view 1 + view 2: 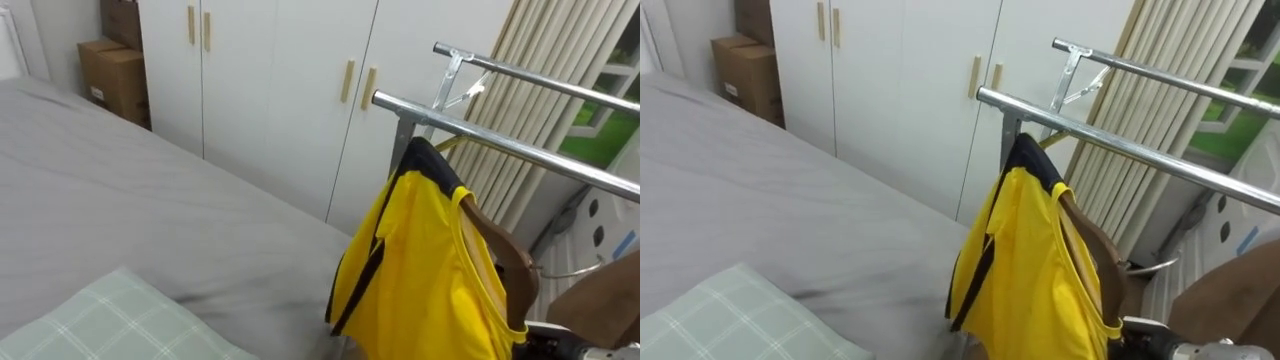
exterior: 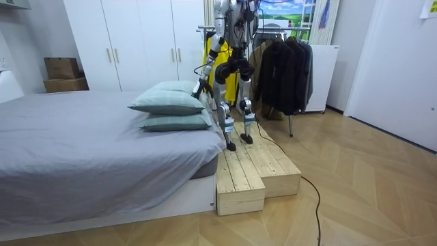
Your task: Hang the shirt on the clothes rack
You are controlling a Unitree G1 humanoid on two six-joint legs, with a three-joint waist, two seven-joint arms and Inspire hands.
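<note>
The right hand (image 1: 1180,345) is closed on the hanger; only a pale grey part of it shows at the bottom right of the eye views, just under the hem of the yellow shirt (image 1: 430,270). The left hand (image 2: 199,91) hangs low at the robot's side in the room view, above the bed's edge and beside the pillows, and it is open.

The yellow shirt, trimmed in black at the shoulder and down the side, is draped on a brown wooden hanger (image 1: 505,255) whose arm slants out of the neck opening. The black shoulder sits just below the end of the lower metal rail (image 1: 520,145). The hook is hidden, so it is unclear whether the hanger rests on the rail. A 2nd rail (image 1: 560,85) runs above and behind the lower one, in front of pale vertical blinds (image 1: 540,60).

Left of the shirt lies the grey bed (image 1: 120,210) with a checked pale green pillow (image 1: 110,320) at the near edge. Behind the bed stand a white wardrobe (image 1: 270,90) with wooden handles and stacked cardboard boxes (image 1: 115,75).

In the room view the robot stands upright on a wooden platform (image 2: 252,171) between the bed and the rack, where dark coats (image 2: 283,68) hang.
</note>
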